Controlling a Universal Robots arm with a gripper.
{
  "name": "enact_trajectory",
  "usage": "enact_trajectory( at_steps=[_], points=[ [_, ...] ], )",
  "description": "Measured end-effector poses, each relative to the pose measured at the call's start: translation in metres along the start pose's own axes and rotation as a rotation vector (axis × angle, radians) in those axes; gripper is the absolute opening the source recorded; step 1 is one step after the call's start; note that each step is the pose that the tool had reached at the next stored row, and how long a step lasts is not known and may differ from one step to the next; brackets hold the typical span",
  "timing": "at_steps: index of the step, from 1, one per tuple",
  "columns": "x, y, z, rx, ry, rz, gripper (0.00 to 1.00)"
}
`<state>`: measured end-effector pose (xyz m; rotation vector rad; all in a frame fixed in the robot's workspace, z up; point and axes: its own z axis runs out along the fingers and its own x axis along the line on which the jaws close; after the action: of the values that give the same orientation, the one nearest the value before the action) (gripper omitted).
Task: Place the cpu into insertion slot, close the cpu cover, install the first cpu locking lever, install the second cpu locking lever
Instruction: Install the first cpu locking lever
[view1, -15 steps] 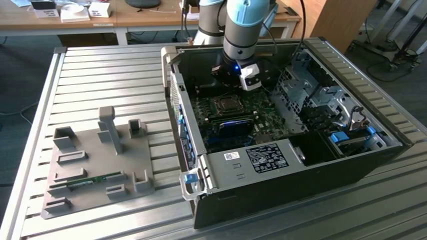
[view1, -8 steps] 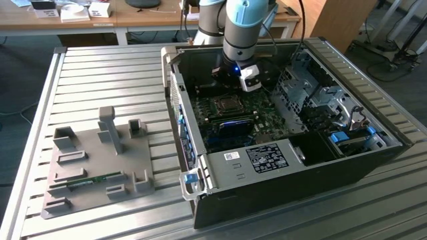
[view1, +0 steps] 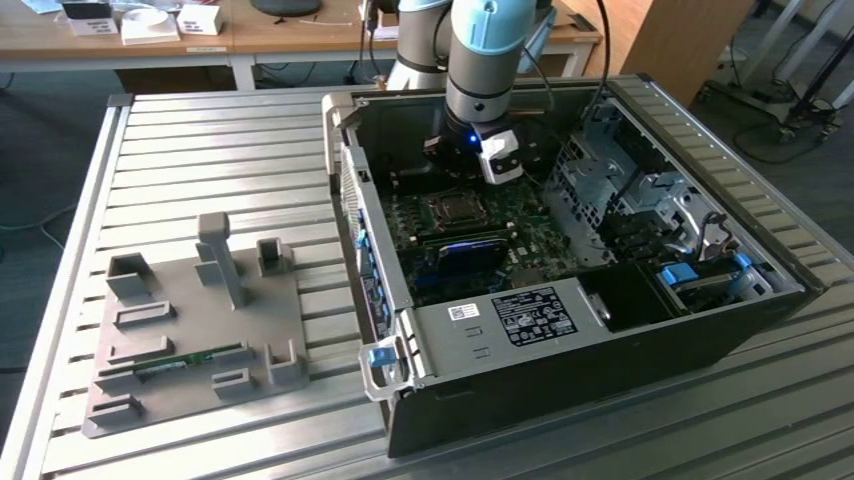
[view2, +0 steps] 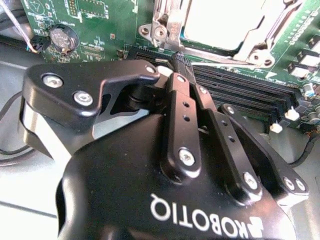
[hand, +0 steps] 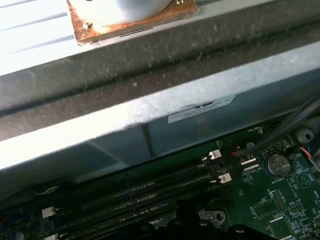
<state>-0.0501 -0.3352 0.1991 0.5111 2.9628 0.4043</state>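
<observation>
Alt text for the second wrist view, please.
The black gripper, jaws closed together, points its tip at the green motherboard just beside the cpu cover, which lies flat around the pale cpu. Long black memory slots run past the tip.

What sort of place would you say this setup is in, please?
Probably a robotics lab or workshop: a silver-and-blue robot arm reaches into an open black computer case on a ridged metal table, with a cluttered wooden desk beyond.
</observation>
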Motion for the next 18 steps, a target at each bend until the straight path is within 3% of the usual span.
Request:
enact_trajectory(
  at_steps=[18],
  points=[
    [0.0032,0.0033,-0.0012,-0.0013,0.0001,0.000,0.11]
  ],
)
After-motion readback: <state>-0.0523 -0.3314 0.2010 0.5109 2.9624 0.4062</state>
